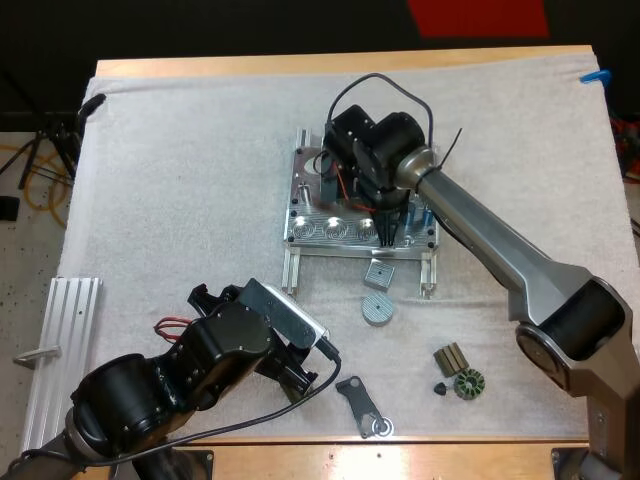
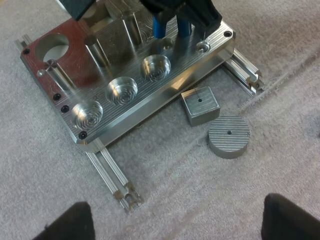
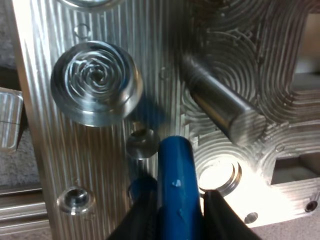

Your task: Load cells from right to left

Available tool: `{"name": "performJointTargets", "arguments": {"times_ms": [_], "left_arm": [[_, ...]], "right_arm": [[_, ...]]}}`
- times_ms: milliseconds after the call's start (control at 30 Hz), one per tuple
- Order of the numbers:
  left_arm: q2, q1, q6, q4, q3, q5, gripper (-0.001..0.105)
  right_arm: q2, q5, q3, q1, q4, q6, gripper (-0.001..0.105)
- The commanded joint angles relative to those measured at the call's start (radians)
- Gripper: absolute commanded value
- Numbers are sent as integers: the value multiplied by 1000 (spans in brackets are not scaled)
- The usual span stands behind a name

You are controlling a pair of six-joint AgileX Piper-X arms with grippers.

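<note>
Up close at the right wrist, our right gripper clamps a blue cell from both sides. It hangs over the fixture between a large ringed pocket and a bright bore, with a steel pin just beside. We judge the risks to be a tilted cell catching a pocket lip and jamming, or the fingers knocking that pin on the way down. From the left wrist, our left gripper hangs wide and empty over the mat before the fixture. Three front pockets lie empty, and a block and disc sit close together just off its front edge, where a low sweep could shove them. From above, the fixture stands mid-mat, with the right gripper at its right front corner. The mat is white and nubbly, soft enough, we think, for the fixture to shift under a hard push, and it covers a wooden table. A rail, a bracket and dark parts lie along its near side, and the room beyond is dark.
</note>
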Motion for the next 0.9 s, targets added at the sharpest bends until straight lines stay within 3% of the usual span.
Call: {"name": "performJointTargets", "arguments": {"times_ms": [0,167,867], "left_arm": [[-5,0,0,-14,-3,-24,67],[-5,0,0,-14,-3,-24,67],[-5,0,3,-14,-3,-24,67]], "right_arm": [[-8,3,-2,1,3,-14,12],[-8,-57,-3,1,41,-14,12],[18,-46,13,1,37,-14,12]]}}
